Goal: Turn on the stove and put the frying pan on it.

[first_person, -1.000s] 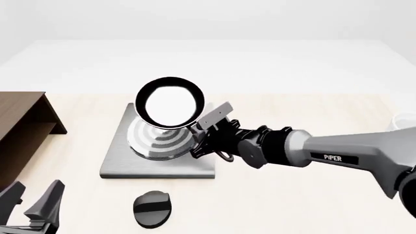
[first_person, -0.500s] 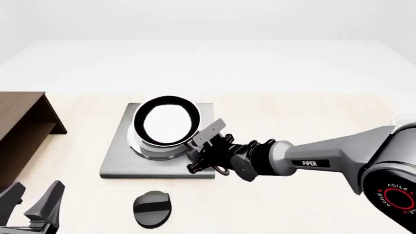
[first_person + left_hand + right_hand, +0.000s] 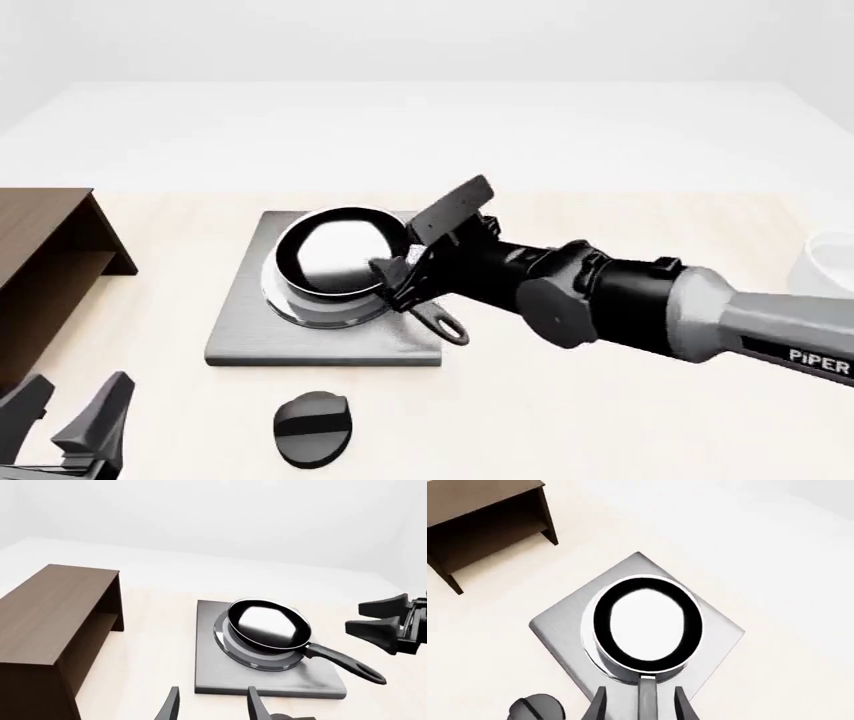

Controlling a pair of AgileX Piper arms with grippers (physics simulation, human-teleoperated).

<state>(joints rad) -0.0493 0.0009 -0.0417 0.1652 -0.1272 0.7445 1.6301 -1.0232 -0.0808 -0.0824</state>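
The black frying pan (image 3: 334,255) sits flat on the round burner of the grey stove slab (image 3: 240,335). Its handle (image 3: 434,318) points to the front right, over the slab's edge. My right gripper (image 3: 396,248) is open and hovers above the handle without touching it. In the right wrist view the handle (image 3: 646,700) shows between the spread fingers (image 3: 598,705). The left wrist view shows the pan (image 3: 267,625), the stove (image 3: 213,675) and the right gripper (image 3: 355,618). The black oval knob (image 3: 311,428) lies in front of the stove. My left gripper (image 3: 67,420) is open and empty at the front left.
A brown wooden shelf (image 3: 40,250) stands at the left, also in the left wrist view (image 3: 53,610). A white bowl (image 3: 830,260) shows at the right edge. The right arm stretches across the table's right half.
The right gripper lowered the pan from a tilted hold onto the burner, let go of the handle, opened and lifted up. The left gripper has not moved.
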